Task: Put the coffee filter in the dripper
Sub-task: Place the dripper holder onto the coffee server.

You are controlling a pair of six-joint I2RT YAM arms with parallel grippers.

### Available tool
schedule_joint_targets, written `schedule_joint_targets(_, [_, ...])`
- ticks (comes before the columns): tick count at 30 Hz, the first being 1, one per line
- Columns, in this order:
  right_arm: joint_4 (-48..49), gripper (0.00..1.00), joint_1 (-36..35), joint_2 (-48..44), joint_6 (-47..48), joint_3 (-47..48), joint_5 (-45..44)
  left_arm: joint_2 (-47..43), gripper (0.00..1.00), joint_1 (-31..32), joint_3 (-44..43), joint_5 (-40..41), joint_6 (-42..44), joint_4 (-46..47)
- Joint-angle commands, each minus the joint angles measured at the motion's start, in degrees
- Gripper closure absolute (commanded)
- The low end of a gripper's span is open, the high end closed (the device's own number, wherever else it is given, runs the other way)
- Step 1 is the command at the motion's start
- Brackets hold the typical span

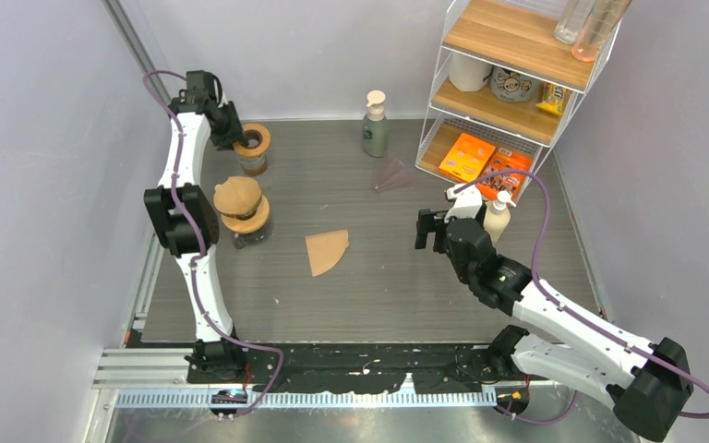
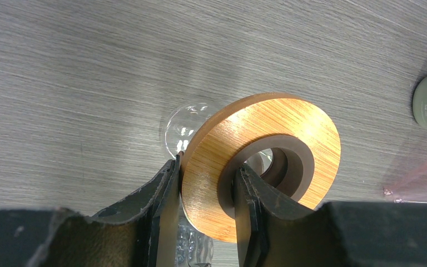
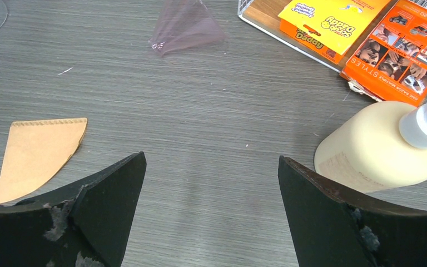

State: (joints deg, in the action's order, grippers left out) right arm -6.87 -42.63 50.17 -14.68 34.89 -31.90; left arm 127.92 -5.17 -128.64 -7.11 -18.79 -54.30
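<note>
The coffee filter [image 1: 325, 251], a tan paper wedge, lies flat mid-table; it also shows in the right wrist view [image 3: 39, 150]. The dripper [image 1: 255, 148], a glass piece with a round wooden collar [image 2: 289, 119], stands at the back left. My left gripper [image 1: 238, 137] [image 2: 208, 167] is shut on that collar, one finger outside the rim and the other inside the hole. My right gripper [image 1: 429, 229] [image 3: 211, 161] hovers open over bare table, to the right of the filter, with nothing between its fingers.
A second glass vessel with a wooden collar and tan top [image 1: 241, 209] stands near the left arm. A pink clear cone [image 1: 392, 173] [image 3: 186, 25] lies further back. A green bottle [image 1: 376, 125], a cream bottle [image 1: 497, 217] [image 3: 378, 150] and a wire shelf [image 1: 508, 83] with orange boxes [image 3: 333, 22] stand at the right.
</note>
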Motion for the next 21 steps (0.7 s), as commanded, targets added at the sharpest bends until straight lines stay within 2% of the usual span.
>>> schedule_joint_targets(1, [2.48,0.05,0.18,0.06,0.52,0.64,-0.8,-1.82,0.66,-0.39,0.19,1.27,1.67,-0.93])
schedule_joint_targets(5, [2.44,0.05,0.19,-0.14,0.43,0.7,-0.84,-2.5,0.68,-0.77,0.4,1.34,0.58,-0.38])
schedule_joint_targets(11, [2.48,0.05,0.23,-0.16,0.41,0.75,-0.8,-4.88,0.75,-2.53,3.89,-4.38,-2.43,3.54])
schedule_joint_targets(21, [2.48,0.05,0.19,-0.56,0.37,0.61,-0.91,-5.08,0.77,-2.56,4.15,-4.13,-1.66,2.81])
